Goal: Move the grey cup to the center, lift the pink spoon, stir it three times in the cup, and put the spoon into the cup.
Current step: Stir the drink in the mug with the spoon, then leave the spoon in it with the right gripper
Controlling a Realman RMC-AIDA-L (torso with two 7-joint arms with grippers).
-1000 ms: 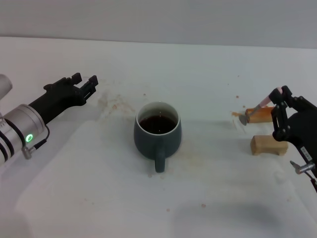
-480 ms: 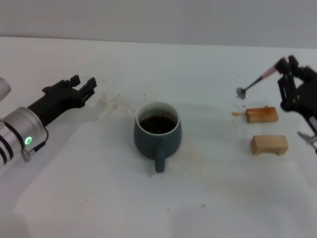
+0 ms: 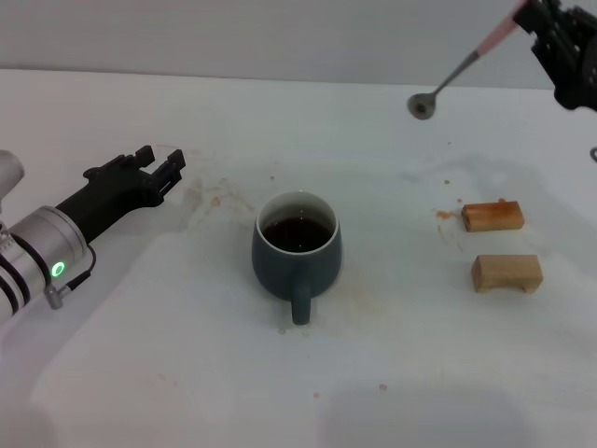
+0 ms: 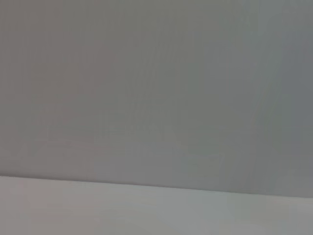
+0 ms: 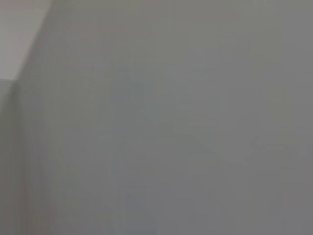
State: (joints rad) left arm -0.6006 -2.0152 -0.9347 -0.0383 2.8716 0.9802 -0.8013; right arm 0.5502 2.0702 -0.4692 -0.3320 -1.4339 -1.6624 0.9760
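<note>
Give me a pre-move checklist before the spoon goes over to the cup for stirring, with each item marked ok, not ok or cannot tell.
1. The pink spoon is held by the right gripper at its pink handle end, bowl hanging down: ok.
2. Spoon is lifted above the two wooden blocks: ok.
3. The grey cup stands upright mid-table, handle toward the robot, dark liquid inside: ok.
4. Spoon bowl is above the cup mouth: not ok; it is off to the robot's right.
5. The left gripper is away from the cup, on the robot's left: ok.
6. Firmness of the grip on the spoon: cannot tell.
</note>
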